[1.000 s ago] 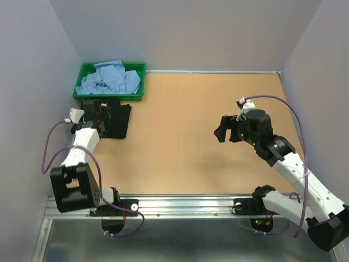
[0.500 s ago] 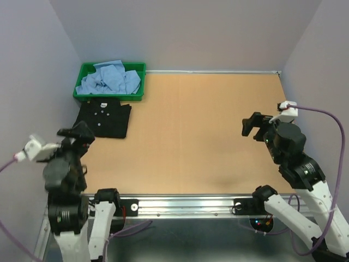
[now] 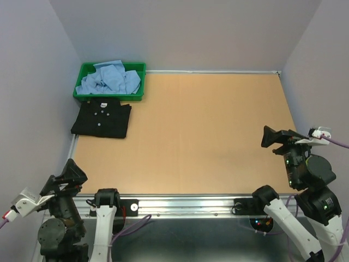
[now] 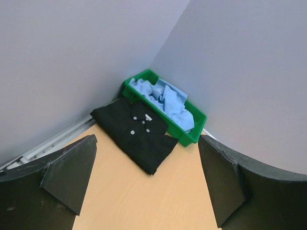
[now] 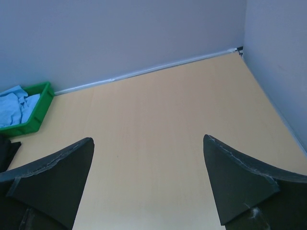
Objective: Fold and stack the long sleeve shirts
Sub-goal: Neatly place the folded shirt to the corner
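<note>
At the far left of the desk (image 3: 207, 131), the black shirt (image 3: 102, 118) lies flat and folded, buttons up, collar toward the green tray (image 3: 112, 97), its far edge just at the tray's near wall. It looks done and serves as the base of the stack.

In the tray, the light blue shirts (image 3: 109, 78) sit crumpled in one heap that rises above the rim. How many there are I can't tell. Nothing else shows in the tray.

Handling, as a judgement: soft, light, limp cloth that will sag and drape when lifted, not fragile. Layers may cling, so one shirt could drag another out. Best hold is probably a pinch on a high ridge of the heap, then a re-grip at the shoulders or collar seam to spread it out. Sleeves will trail.

The left end effector (image 3: 70, 176) is at the near left corner with jaws spread wide and nothing in them. The right end effector (image 3: 278, 139) is at the near right, also fully spread and holding nothing. Both are well apart from the shirts.
</note>
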